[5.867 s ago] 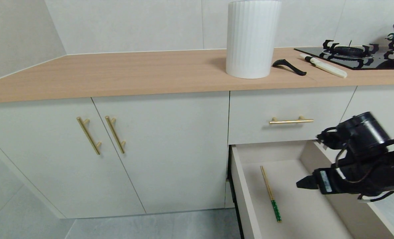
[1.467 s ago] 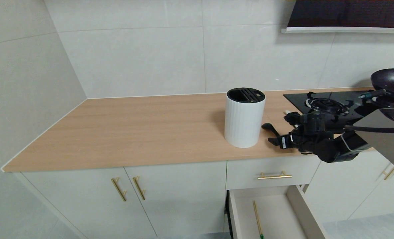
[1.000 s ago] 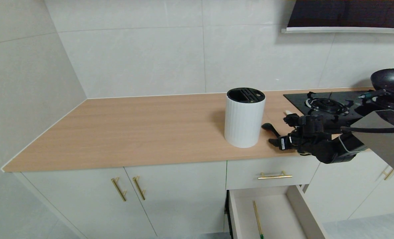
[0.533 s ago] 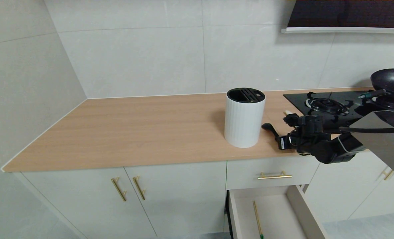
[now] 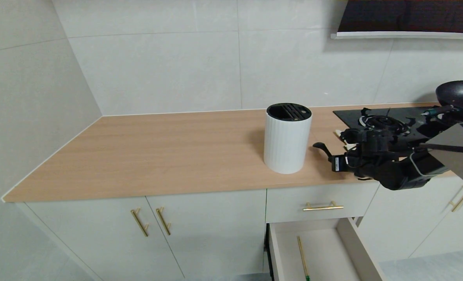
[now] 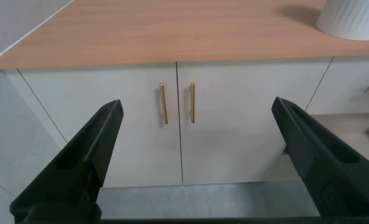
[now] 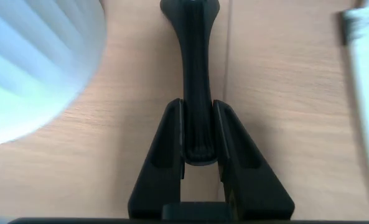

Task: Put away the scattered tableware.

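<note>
A: What does the right gripper [image 7: 198, 106] have?

B: Its fingers [image 7: 167, 149] are pinched shut on the handle of the black utensil [image 7: 193, 37], close to the handle's end. The broader end points away from the wrist. The utensil is over the surface [image 5: 169, 148], just beside the white ribbed holder [image 5: 287, 138].

A: Is it clear of the wood?

B: Hard to say. From the head view it looks slightly raised, but I would not swear the far end is off.

A: So how should the carry go?

B: I'd raise it straight up first, so the long end neither drags nor knocks the holder. A grip this far back gives leverage, so the pinch must be firm and the swing slow, or the utensil may pivot. The open drawer [image 5: 275, 249] below, with chopsticks [image 5: 302, 255] lying in it, looks like the likely place. Lower the utensil level and lengthwise, then open the fingers once it is low inside.

A: And the left gripper [image 6: 195, 107]?

B: Its fingers are spread wide and hold nothing. It is down in front of the cupboard doors [image 6: 246, 130].
</note>
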Controlling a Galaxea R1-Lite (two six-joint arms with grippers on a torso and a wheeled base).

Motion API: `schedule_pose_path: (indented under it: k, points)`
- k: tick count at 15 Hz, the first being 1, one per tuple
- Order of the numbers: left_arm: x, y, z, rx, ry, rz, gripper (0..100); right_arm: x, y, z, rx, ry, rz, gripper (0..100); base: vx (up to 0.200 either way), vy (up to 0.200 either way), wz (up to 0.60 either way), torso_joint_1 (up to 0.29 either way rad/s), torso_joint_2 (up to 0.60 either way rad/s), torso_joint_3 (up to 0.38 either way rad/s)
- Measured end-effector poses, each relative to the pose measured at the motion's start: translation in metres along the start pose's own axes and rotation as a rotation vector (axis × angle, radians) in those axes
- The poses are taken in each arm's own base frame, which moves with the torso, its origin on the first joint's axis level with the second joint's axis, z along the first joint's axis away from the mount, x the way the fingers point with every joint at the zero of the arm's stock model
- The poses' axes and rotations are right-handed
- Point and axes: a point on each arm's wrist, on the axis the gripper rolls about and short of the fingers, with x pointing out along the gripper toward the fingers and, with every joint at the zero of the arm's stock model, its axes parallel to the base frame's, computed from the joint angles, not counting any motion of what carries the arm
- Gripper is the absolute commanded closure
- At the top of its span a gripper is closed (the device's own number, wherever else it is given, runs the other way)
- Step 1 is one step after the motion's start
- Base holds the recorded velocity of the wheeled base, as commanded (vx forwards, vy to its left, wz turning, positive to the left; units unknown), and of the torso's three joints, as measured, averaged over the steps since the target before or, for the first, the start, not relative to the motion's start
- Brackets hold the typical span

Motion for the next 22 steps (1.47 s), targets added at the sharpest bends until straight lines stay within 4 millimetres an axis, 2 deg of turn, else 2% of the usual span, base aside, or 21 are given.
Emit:
schedule_pose_path:
  k: [4,6,9,11,14,17,22]
  points:
    - [0.000,0.000,0.000,0.000,0.000,0.000,0,-0.064,0.007,0.006,0.044,0.022,0.003,100,0.000,0.000,0.00,0.000,0.00,0.000]
    - [0.000,0.000,0.000,0.000,0.000,0.001,0,-0.100,0.010,0.000,0.051,0.047,0.007,100,0.000,0.000,0.00,0.000,0.00,0.000]
    - [0.000,0.000,0.000,0.000,0.000,0.000,0,-0.148,0.014,-0.020,0.043,0.081,0.011,100,0.000,0.000,0.00,0.000,0.00,0.000]
    - [0.000,0.000,0.000,0.000,0.000,0.001,0,-0.171,0.015,-0.030,0.012,0.048,0.016,100,0.000,0.000,0.00,0.000,0.00,0.000]
    - [0.000,0.000,0.000,0.000,0.000,0.000,0,-0.189,0.021,-0.044,-0.040,0.019,0.035,100,0.000,0.000,0.00,0.000,0.00,0.000]
    - [0.000,0.000,0.000,0.000,0.000,0.000,0,-0.190,0.024,-0.052,-0.054,0.045,0.047,100,0.000,0.000,0.00,-0.065,0.13,0.076]
    - [0.000,0.000,0.000,0.000,0.000,0.001,0,-0.188,0.027,-0.058,-0.058,0.070,0.059,100,0.000,0.000,0.00,-0.214,0.50,0.273]
